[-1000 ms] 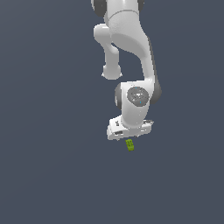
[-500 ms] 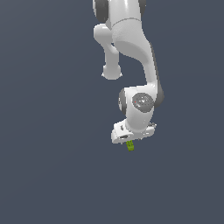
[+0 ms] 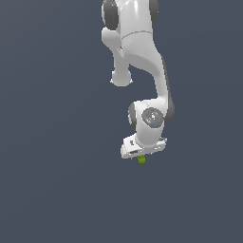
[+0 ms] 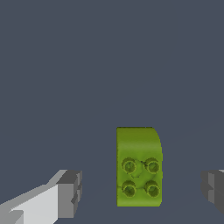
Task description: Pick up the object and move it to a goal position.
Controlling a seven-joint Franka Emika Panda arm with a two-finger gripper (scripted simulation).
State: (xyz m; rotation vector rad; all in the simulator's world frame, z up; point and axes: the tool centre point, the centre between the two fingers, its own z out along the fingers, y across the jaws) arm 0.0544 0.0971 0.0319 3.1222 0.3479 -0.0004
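Observation:
The object is a lime-green block (image 4: 139, 166) with four round studs on its face. In the wrist view it lies between my two grey fingertips (image 4: 70, 192), with a gap on each side. My gripper (image 4: 141, 192) is open and does not touch it. In the exterior view the block (image 3: 141, 160) shows as a tiny green spot just under the white hand, and my gripper (image 3: 141, 156) is right over it. The fingers are hidden there by the hand.
The white arm (image 3: 142, 57) comes down from the upper edge of the exterior view. A plain dark grey surface (image 3: 57, 190) fills everything else in both views.
The hand has come down onto the block, which has stayed in place. The wrist has turned slightly.

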